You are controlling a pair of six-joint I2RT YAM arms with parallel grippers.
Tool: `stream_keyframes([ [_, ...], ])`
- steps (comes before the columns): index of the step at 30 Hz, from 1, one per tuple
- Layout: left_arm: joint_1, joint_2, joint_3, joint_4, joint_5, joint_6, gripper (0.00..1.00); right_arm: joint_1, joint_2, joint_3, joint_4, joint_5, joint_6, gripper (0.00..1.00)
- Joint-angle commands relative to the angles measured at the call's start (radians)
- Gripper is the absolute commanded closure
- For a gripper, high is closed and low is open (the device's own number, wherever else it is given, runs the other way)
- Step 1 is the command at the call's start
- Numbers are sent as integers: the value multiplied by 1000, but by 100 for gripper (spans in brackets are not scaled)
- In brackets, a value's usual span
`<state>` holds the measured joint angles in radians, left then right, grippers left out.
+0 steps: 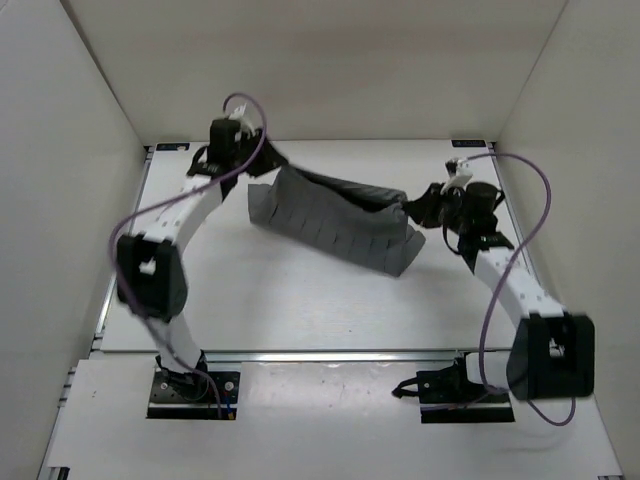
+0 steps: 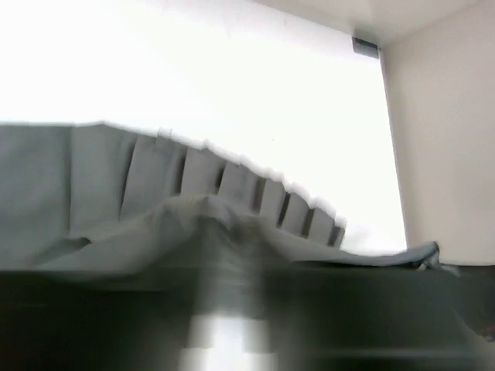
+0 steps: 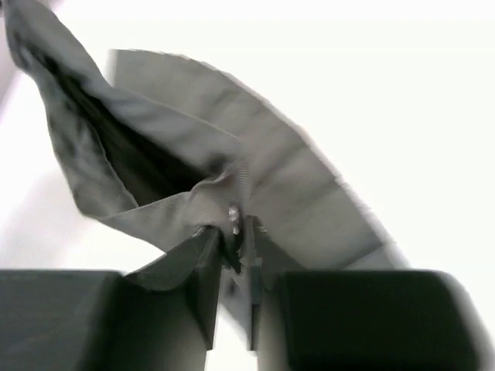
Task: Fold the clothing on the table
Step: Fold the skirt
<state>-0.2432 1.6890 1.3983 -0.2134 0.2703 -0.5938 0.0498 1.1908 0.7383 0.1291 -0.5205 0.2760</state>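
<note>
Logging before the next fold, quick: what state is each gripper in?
Left gripper: at one end of the pleated grey garment; jaws hidden, cannot tell.
Right gripper: jaws shut on the garment.

Clothing [image 1: 335, 225] spans the far half of the table [image 1: 300, 310], between my two grippers. It runs from far left toward nearer right.

My left gripper [image 1: 265, 168] is at its far-left end. From that wrist the cloth lies across the front of the view; contact there is unclear.

My right gripper [image 1: 412, 212] is at its right end, with a corner of cloth between the fingers [image 3: 205, 263].

Left base [image 1: 190, 385] and right base [image 1: 465, 390] sit at the table's near edge, well in front of the clothing.
</note>
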Motion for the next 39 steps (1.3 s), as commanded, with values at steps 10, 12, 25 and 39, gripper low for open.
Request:
stream_keyframes([
  [10, 157, 296, 71, 117, 141, -28, 32, -33, 316, 221, -60, 304, 17, 50],
  [12, 142, 304, 68, 62, 103, 20, 30, -2, 254, 187, -75, 341, 37, 50],
  [25, 68, 374, 73, -40, 23, 100, 51, 33, -72, -145, -175, 346, 198, 47],
  [39, -33, 3, -505, 107, -23, 106, 100, -27, 118, -200, 44, 297, 336, 40],
])
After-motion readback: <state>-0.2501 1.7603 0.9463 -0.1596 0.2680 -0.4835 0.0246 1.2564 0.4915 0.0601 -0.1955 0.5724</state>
